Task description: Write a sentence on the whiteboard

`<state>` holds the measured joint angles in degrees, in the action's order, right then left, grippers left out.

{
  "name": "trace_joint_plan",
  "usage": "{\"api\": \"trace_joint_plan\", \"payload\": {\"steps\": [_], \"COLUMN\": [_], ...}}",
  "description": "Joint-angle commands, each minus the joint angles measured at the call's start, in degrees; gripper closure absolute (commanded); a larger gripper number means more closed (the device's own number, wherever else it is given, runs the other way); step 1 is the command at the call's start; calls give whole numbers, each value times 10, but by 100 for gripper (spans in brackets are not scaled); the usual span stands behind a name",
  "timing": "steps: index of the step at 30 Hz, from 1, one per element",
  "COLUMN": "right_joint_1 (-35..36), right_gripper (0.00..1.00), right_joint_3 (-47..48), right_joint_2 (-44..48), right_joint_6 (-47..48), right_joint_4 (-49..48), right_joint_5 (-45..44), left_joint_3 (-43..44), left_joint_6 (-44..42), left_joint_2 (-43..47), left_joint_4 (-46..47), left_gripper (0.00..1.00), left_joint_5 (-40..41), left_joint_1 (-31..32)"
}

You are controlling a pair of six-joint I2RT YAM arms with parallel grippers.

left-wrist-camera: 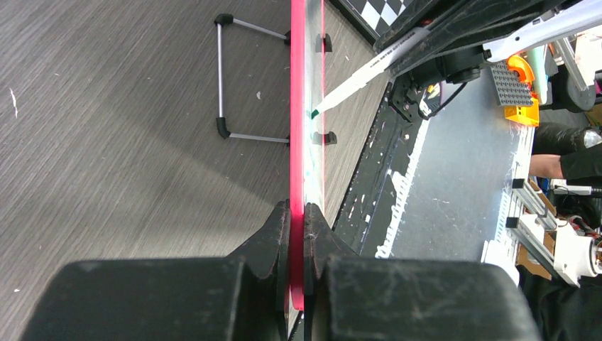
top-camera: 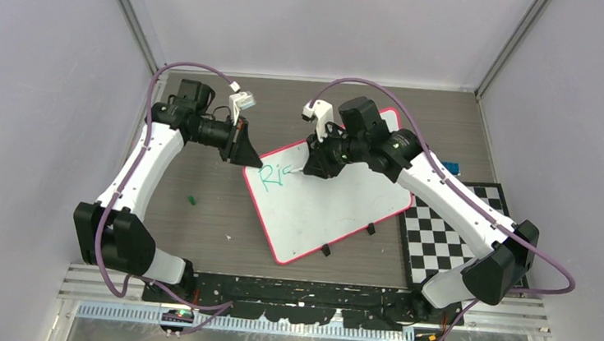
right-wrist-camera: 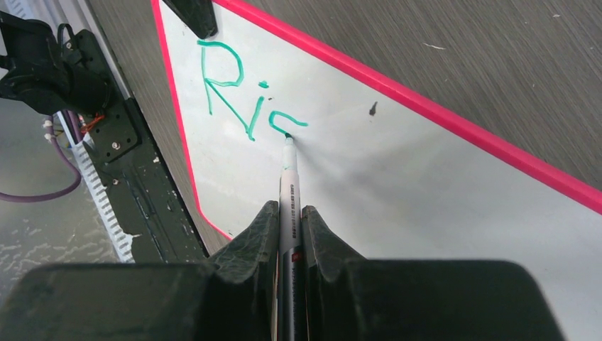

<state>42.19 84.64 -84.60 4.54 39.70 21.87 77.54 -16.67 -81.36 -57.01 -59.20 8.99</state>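
The grey wood-grain table (top-camera: 194, 235) fills the floor of the cell, and the whiteboard (top-camera: 336, 211) lies near its middle, turned at an angle so that one rounded corner points toward the left arm and its clipped long edge faces the arm bases. Just to the right of the board, partly under the right arm, sits a black-and-white checkerboard mat (top-camera: 441, 236). The left gripper (left-wrist-camera: 297, 217) reaches in from the left and pinches the board's pink rim at that corner, its two black fingers pressed tight on either side of the thin edge. The right gripper (right-wrist-camera: 287, 213) hangs over the upper left part of the board, clamped around the barrel of a white marker (right-wrist-camera: 288, 177) that sticks out past the fingertips and slants down to the surface. The sentence (right-wrist-camera: 241, 99) stands in teal-green beside the held corner: so far a capital R, a dotted i and a curved stroke shaped like a c, with the marker's tip touching the lower end of that stroke. Two small black clips (top-camera: 326, 249) grip the board's near long edge. A tiny green piece (top-camera: 192, 200) lies alone on the table, well apart from the board, near the left arm.
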Motion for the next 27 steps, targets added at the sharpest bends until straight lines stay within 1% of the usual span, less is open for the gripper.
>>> {"api": "trace_joint_plan", "payload": {"steps": [1, 7, 12, 20, 27], "right_joint_1": [-14, -11, 4, 12, 5], "right_gripper": [100, 100, 100, 100, 100], "right_joint_3": [-9, -27, -30, 11, -1], "right_joint_2": [22, 22, 14, -6, 32], "right_joint_6": [14, 10, 10, -2, -4], "right_joint_4": [-10, -8, -11, -13, -12], "right_joint_5": [-38, -18, -16, 0, 26], "left_joint_3": [-14, -13, -13, -17, -17], "left_joint_6": [-9, -10, -9, -8, -9], "left_joint_2": [8, 5, 5, 10, 8], "left_joint_4": [-26, -26, -26, -26, -25], "left_gripper": [100, 100, 100, 100, 100], "left_joint_5": [-12, -14, -14, -12, -12], "left_joint_1": [17, 17, 17, 17, 17]}}
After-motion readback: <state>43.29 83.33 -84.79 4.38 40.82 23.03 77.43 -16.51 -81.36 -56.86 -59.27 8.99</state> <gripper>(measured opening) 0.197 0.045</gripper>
